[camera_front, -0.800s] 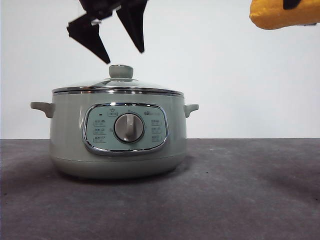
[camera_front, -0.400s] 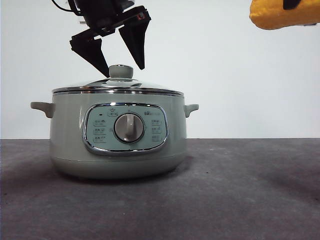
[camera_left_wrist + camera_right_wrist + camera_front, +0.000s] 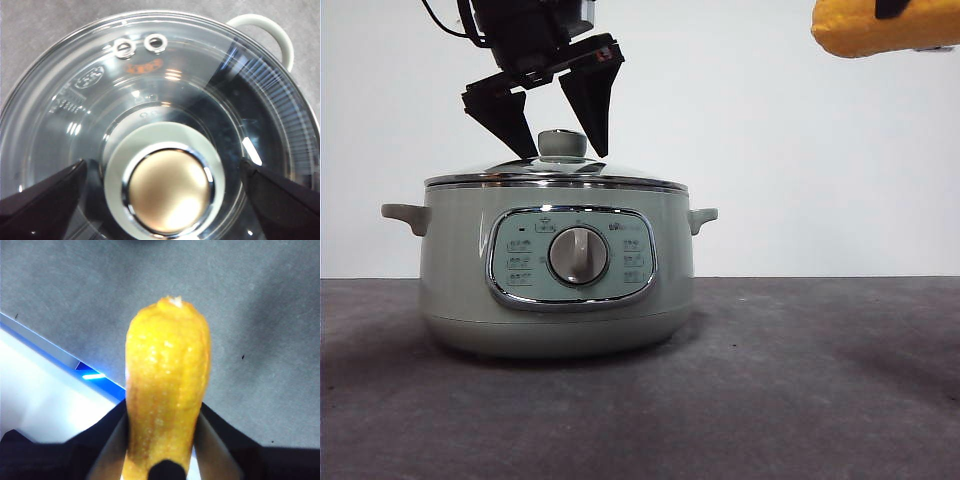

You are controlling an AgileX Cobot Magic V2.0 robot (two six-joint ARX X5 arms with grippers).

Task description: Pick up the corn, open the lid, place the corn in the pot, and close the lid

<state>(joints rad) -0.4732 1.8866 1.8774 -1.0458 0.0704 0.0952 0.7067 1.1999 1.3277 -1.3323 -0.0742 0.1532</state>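
Observation:
The pale green pot (image 3: pixel 555 280) stands on the dark table with its glass lid (image 3: pixel 556 176) on. My left gripper (image 3: pixel 560 152) is open, its two jaws down on either side of the lid's green knob (image 3: pixel 562 143). In the left wrist view the knob (image 3: pixel 167 185) sits between the jaws, over the lid glass (image 3: pixel 150 90). My right gripper (image 3: pixel 165 450) is shut on the yellow corn (image 3: pixel 167 390) and holds it high at the top right in the front view (image 3: pixel 885 27).
The pot's control panel with its silver dial (image 3: pixel 577 255) faces the front camera. Side handles stick out at left (image 3: pixel 405 216) and right (image 3: pixel 703 217). A white and blue edge (image 3: pixel 55 390) shows beyond the grey table in the right wrist view.
My left gripper has come down from above the lid until its open jaws flank the knob. The corn in my right gripper has shifted slightly up and left.

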